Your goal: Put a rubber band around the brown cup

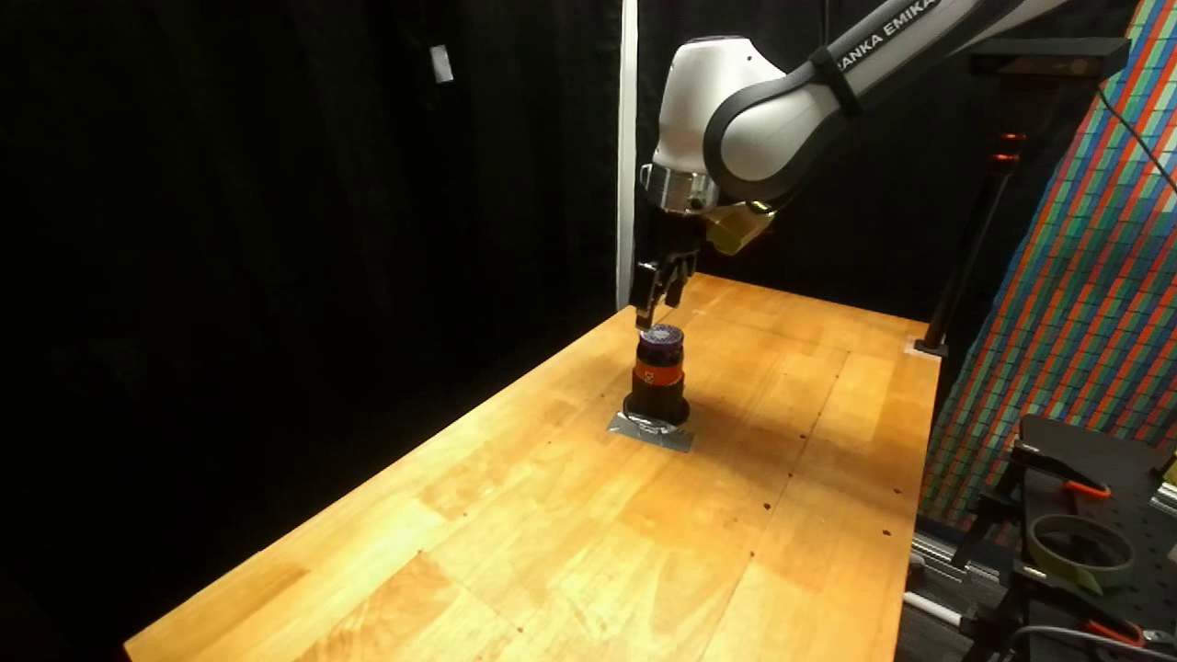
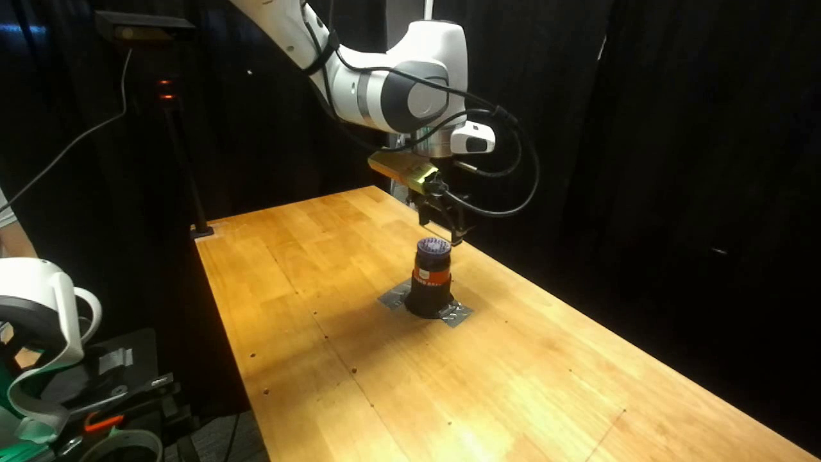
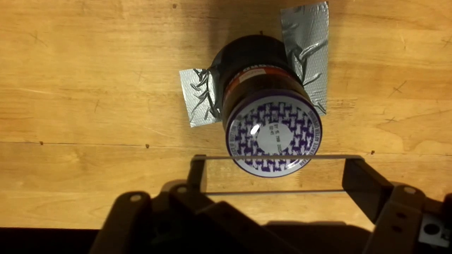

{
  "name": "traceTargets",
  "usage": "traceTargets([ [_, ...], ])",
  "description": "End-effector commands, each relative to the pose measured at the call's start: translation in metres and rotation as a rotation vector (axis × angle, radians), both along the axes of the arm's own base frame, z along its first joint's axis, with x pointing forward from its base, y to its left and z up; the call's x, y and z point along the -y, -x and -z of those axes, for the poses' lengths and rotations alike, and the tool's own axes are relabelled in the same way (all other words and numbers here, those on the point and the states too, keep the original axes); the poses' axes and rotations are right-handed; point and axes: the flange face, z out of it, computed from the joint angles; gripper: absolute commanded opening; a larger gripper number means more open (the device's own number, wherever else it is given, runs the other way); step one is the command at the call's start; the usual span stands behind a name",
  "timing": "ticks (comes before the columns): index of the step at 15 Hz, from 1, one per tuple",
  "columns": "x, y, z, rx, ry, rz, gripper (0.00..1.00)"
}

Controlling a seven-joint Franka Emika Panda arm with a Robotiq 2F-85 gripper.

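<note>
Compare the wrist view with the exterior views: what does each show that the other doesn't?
Only the wrist view: readable lettering on the lid, and the rubber band clearly as two strands stretched between the spread fingers of the gripper.
Only the exterior views: the white arm carrying the gripper, and the dark post at the table's corner.
Both: the gripper, the brown cup with its orange stripe, the black base below the stripe, and duct tape on the table.

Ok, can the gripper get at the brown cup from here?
Probably yes: nothing visible stands between the gripper and the upright brown cup. In the wrist view, though, only part of the lid shows between the strands of the stretched rubber band, so the gripper likely needs a shift before lowering.
</note>
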Motion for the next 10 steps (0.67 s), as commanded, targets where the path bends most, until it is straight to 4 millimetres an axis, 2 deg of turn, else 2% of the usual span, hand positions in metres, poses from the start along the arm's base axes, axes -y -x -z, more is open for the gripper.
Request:
traceTargets([
  [1, -0.005, -0.013, 0.005, 0.011, -0.039, 0.011, 1.0],
  [4, -0.008, -0.015, 0.012, 0.006, -0.057, 0.023, 1.0],
  [10, 0.005, -0.021, 0.027, 0.001, -0.052, 0.05, 1.0],
])
